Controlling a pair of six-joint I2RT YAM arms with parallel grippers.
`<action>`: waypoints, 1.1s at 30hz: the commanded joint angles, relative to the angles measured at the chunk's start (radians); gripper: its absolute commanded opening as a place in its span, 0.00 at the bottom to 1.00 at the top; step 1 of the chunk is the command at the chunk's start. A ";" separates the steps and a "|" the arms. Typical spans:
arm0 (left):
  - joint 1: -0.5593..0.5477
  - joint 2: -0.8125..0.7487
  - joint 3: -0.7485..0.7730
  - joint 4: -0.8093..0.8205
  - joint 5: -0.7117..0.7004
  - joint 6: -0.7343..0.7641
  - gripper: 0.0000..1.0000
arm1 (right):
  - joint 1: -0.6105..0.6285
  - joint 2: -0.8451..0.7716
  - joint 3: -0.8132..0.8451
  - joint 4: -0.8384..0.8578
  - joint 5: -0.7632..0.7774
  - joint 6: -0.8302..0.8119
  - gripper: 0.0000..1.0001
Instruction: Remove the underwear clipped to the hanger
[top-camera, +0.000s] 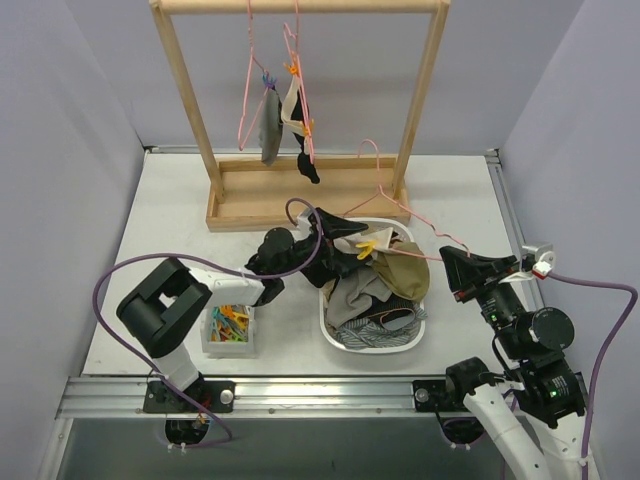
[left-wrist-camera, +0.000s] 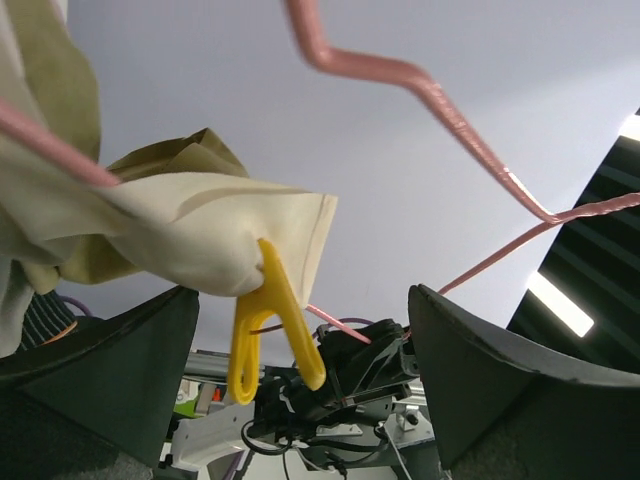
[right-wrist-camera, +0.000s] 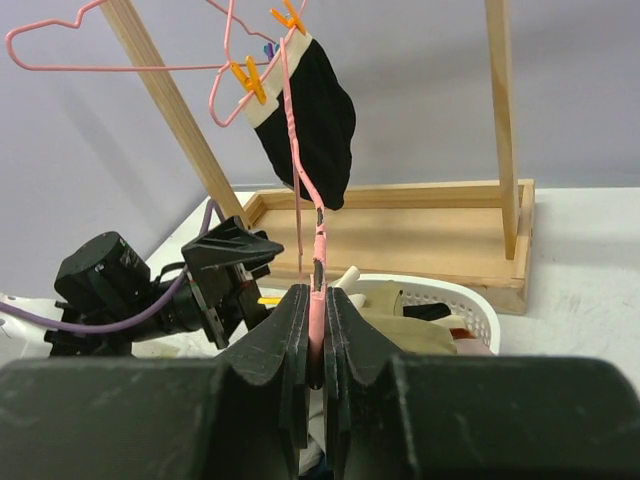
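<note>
The olive-green underwear (top-camera: 404, 272) with cream trim hangs from a pink hanger (top-camera: 411, 213) held low over the white basket (top-camera: 330, 322). Its lower part sinks among the heaped clothes there, so from above I cannot tell where it ends. A yellow clip (left-wrist-camera: 266, 322) bites the cream edge. In the left wrist view the cloth is cut off by the left border, and whether a second clip holds it cannot be seen.

The left gripper (left-wrist-camera: 302, 335) is spread wide, one finger on each side of the yellow clip and touching neither it nor the cloth. From above, its dark fingers cover part of the hanger wire.

The right gripper (right-wrist-camera: 318, 305) is clenched on the pink hanger's wire, which runs up between its pressed fingers. The black strips on the wire just above them are too small to make out.

The black-and-white underwear (top-camera: 306, 160) is clipped with orange clips to another pink hanger on the wooden rack (top-camera: 190, 110) at the back. The grey underwear (top-camera: 270, 128) hangs just beside it. It is edge-on from above and not made out in the right wrist view.

A clear bin of coloured clips (top-camera: 231, 327) sits left of the basket.
</note>
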 joint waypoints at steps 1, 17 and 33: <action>0.011 -0.013 0.060 0.034 0.025 0.016 0.93 | 0.005 -0.006 0.034 0.069 -0.031 -0.010 0.00; -0.010 -0.030 0.054 0.030 0.094 0.053 0.45 | 0.005 -0.004 0.021 0.074 -0.005 -0.008 0.00; 0.006 -0.091 0.088 -0.056 0.189 0.179 0.03 | 0.005 0.048 0.031 0.028 0.139 -0.003 0.00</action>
